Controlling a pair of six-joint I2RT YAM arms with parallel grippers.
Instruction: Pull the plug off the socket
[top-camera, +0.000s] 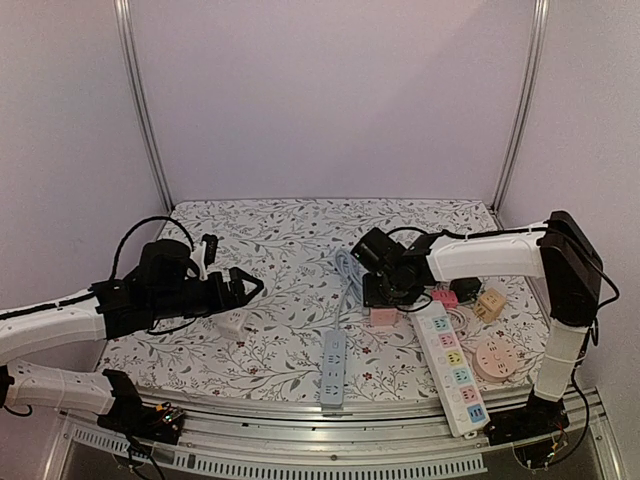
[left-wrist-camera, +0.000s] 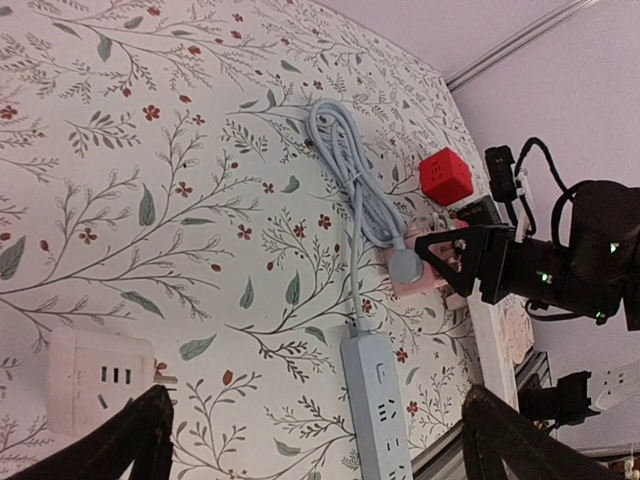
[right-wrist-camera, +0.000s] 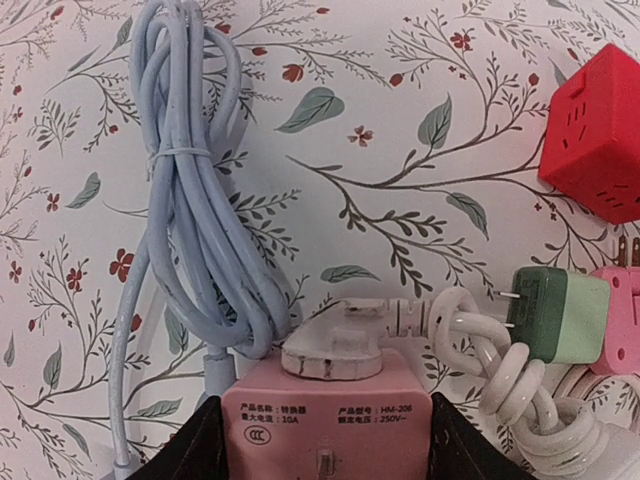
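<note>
A pink cube socket (right-wrist-camera: 325, 415) lies on the floral table with a pale round plug (right-wrist-camera: 330, 352) seated in its far face; the plug's white cable (right-wrist-camera: 500, 360) coils off to the right. My right gripper (right-wrist-camera: 325, 445) is shut on the socket, with a black finger against each side. From above, the gripper (top-camera: 385, 288) sits over the socket (top-camera: 383, 317) at centre right. The left wrist view shows the socket (left-wrist-camera: 400, 285) with the plug (left-wrist-camera: 405, 265) on it. My left gripper (left-wrist-camera: 320, 450) is open and empty, hovering at the table's left (top-camera: 245, 287).
A bundled blue cable (right-wrist-camera: 195, 200) lies left of the socket and runs to a blue power strip (top-camera: 333, 365). A white cube socket (left-wrist-camera: 100, 380) sits below my left gripper. Right of the socket are a red cube (right-wrist-camera: 595, 140), a green adapter (right-wrist-camera: 555, 315) and a white multi-colour strip (top-camera: 452, 365).
</note>
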